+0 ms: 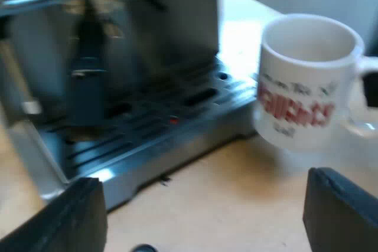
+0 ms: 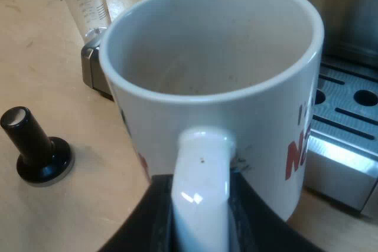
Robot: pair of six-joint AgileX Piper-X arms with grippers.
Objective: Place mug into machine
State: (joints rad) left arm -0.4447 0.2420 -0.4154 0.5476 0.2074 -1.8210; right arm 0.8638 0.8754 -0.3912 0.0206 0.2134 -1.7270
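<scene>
The fingers (image 1: 71, 219) of the left gripper (image 1: 204, 216) are spread wide, with nothing between them. The handle (image 2: 204, 163) of the mug (image 2: 224, 116) is pinched between the right gripper's (image 2: 201, 190) black fingers. The mug is empty. It is held just beside the tray (image 2: 345, 107) of the machine (image 1: 147, 39), not on it yet. It is judged hard, smooth, a bit heavy and easy to chip, so the handle is the safest place to hold.
</scene>
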